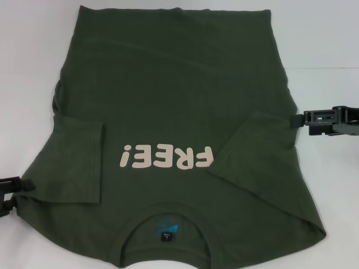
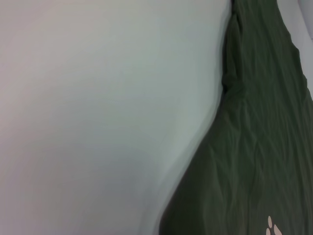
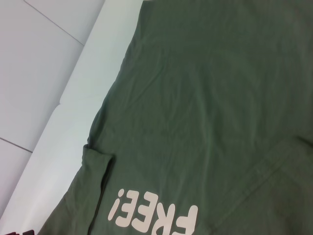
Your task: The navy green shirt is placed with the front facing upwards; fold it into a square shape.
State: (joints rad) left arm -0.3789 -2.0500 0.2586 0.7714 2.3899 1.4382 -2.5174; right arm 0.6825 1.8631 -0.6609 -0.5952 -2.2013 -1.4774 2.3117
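Note:
The navy green shirt (image 1: pixel 168 101) lies flat and front up on the white table (image 1: pixel 325 33), collar nearest me. The cream "FREE!" lettering (image 1: pixel 165 157) reads upside down, and the blue label (image 1: pixel 167 230) sits inside the collar. Both short sleeves are folded inward onto the body, one on the left (image 1: pixel 78 162) and one on the right (image 1: pixel 258 151). My left gripper (image 1: pixel 14 193) is low at the shirt's left edge by the sleeve fold. My right gripper (image 1: pixel 305 119) is at the shirt's right edge, its tip above the cloth. The shirt also shows in the left wrist view (image 2: pixel 259 147) and the right wrist view (image 3: pixel 220 98).
Bare white table (image 2: pixel 98 98) lies to the left of the shirt. The right wrist view shows the table's left edge (image 3: pixel 63 117) with tiled floor (image 3: pixel 29 73) beyond it. The shirt's hem reaches close to the table's far side.

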